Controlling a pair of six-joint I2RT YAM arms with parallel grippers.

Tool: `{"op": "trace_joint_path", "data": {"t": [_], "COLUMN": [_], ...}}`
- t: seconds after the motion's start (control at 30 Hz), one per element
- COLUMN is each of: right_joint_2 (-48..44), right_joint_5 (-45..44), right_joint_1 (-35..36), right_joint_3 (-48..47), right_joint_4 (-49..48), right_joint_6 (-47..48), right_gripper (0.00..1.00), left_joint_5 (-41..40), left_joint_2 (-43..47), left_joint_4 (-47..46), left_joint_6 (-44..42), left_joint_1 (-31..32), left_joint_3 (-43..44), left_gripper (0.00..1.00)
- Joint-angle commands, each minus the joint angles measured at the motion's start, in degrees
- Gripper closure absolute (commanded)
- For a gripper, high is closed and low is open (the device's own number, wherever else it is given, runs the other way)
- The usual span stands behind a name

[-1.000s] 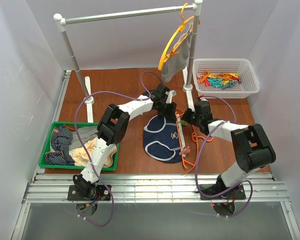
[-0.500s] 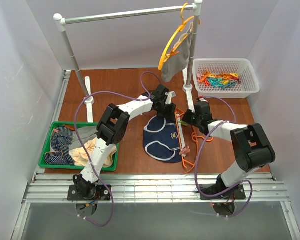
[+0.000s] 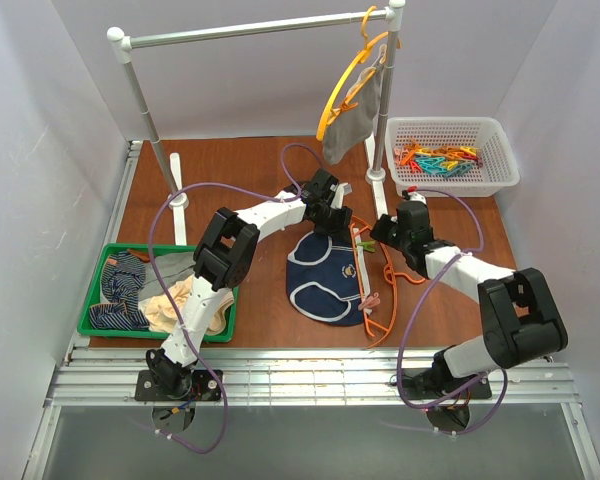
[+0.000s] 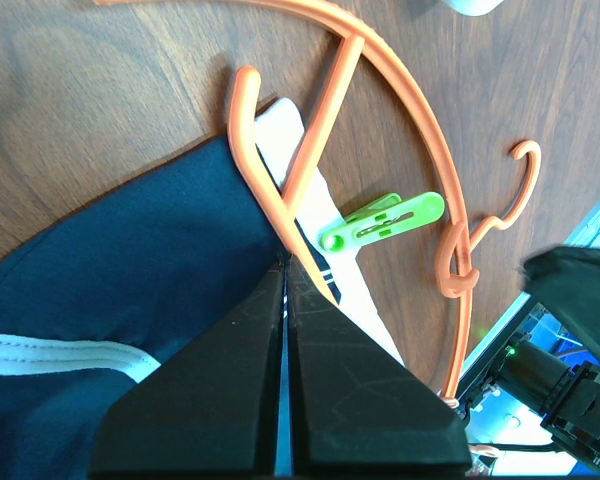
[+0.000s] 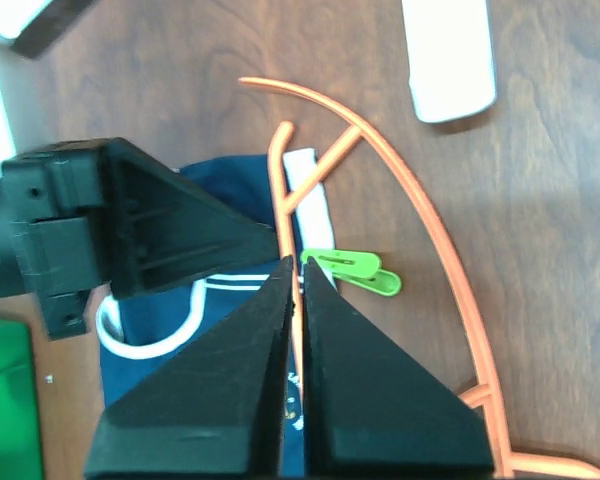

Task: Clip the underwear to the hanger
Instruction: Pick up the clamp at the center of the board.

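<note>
Where the underwear (image 3: 325, 275) lies flat on the table (image 3: 240, 180), the hanger (image 4: 248, 125) crosses its white waistband, a green peg (image 4: 380, 222) touching the bar. Left gripper (image 4: 285, 262) and right gripper (image 5: 293, 262), both clenched on nothing evident, stand apart, only the left at the bar. Clipping step, seemingly late; next move calls for checking that the peg bites fabric.

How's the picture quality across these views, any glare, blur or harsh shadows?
Top external view: evenly lit, sharp, soft shadows only. Left wrist view: pale sheen on the wooden table, green clothespin crisp, lower right corner softer. Right wrist view: white rack foot washed out, right gripper dark with little detail.
</note>
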State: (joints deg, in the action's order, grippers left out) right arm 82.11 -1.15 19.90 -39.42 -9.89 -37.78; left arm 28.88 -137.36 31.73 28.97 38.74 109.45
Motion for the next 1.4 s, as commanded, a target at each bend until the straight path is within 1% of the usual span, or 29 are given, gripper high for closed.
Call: {"op": "trace_joint_path", "data": {"t": [0.0,0.13,0.2,0.23,0.3,0.33,0.43,0.6,0.7,0.73,0.83,1.07,1.37], "right_joint_2": [2.2,5.4,5.8,5.7,4.7,4.3,2.8,4.5,6.0,6.3,7.0,6.7,9.1], "right_joint_5": [-1.0,0.7,0.5,0.2,-1.4,-1.6,-1.7,-0.6,0.7,0.7,0.8,-2.4,-2.1], "right_joint_1": [-0.2,0.0,0.0,0.0,0.0,0.1,0.0,0.0,-0.2,-0.3,-0.3,-0.3,-0.2], "right_joint_3": [-1.2,-2.1,-2.2,-1.9,-1.8,-1.5,-0.2,-0.7,-0.6,-0.7,-1.5,-0.7,-1.4], "right_joint_4": [0.9,1.0,2.7,2.9,5.7,6.2,6.4,5.8,2.8,2.3,2.3,2.6,2.3], "right_joint_6": [0.2,1.7,3.1,3.8,4.6,4.7,4.5,3.8,1.8,1.1,-0.3,-2.9,-5.7], "right_gripper": [0.99,0.99,0.99,0.95,0.84,0.75,0.65,0.58,0.54,0.5,0.44,0.44,0.46], "left_joint_5": [-0.1,-0.2,-0.3,-0.4,-0.5,-0.5,-0.3,-0.1,-0.2,-0.5,-0.8,-0.3,0.2], "left_joint_2": [5.3,5.7,6.0,6.1,6.1,6.2,6.1,6.2,6.7,6.8,6.9,6.8,6.5], "left_joint_4": [0.5,0.6,0.6,0.6,0.5,0.6,0.5,0.5,0.5,0.5,0.5,0.4,0.4], "left_joint_6": [-0.1,-0.4,-0.5,-0.6,-0.7,-0.7,-0.6,-0.6,-0.7,-0.7,-0.8,-0.8,-0.6], "left_joint_1": [-0.2,-0.2,-0.2,-0.2,-0.2,-0.2,-0.2,-0.2,-0.2,-0.2,-0.2,-0.2,-0.2], "left_joint_3": [-0.6,-0.6,-0.8,-0.9,-1.0,-1.0,-1.0,-1.4,-1.7,-2.0,-2.3,-2.4,-2.6], "left_gripper": [1.0,1.0,1.0,1.0,1.0,1.0,1.0,1.0,1.0,1.0,1.0,1.0,1.0]}}
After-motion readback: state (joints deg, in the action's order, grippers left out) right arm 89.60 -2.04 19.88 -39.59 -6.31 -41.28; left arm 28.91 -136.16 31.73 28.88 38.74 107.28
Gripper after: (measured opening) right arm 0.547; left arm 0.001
